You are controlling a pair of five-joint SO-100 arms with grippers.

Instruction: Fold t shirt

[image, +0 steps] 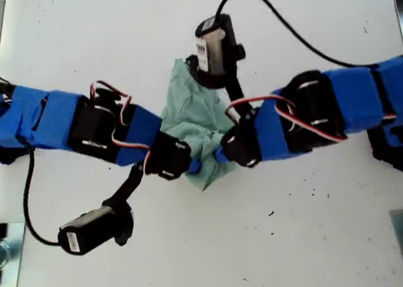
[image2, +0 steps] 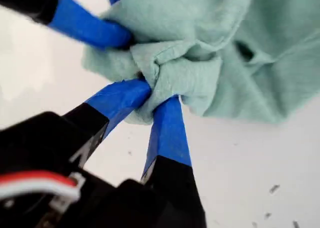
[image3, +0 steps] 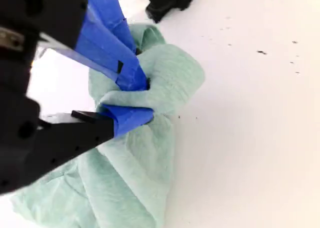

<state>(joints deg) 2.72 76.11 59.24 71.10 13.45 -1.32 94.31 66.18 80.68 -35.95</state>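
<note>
Crumpled into a loose heap at the middle of the exterior view, on the white desk [image: 283,236]: the t shirt [image: 195,114], pale mint green, plain, soft and heathered, with no flat panel or clear sleeve to make out. Deep folds and puckers all over the cloth [image2: 260,63], gathered tightest along the lower edge of the heap, widest toward the upper part of that frame. At the lower left of the heap in the exterior view, my first claw [image: 195,167], blue-taped tips nearly closed [image2: 157,90], pinching a thick wad of fabric between them. Just beside it, at the lower right of the heap in the exterior view, my second claw [image: 220,155], likewise almost closed [image3: 145,98], clamped on a bunched fold with the rest of the shirt [image3: 130,183] spilling back under its arm. Both claws close together, each tip pressed into cloth, a blue finger of the other claw showing at the edge of the first wrist view.
</note>
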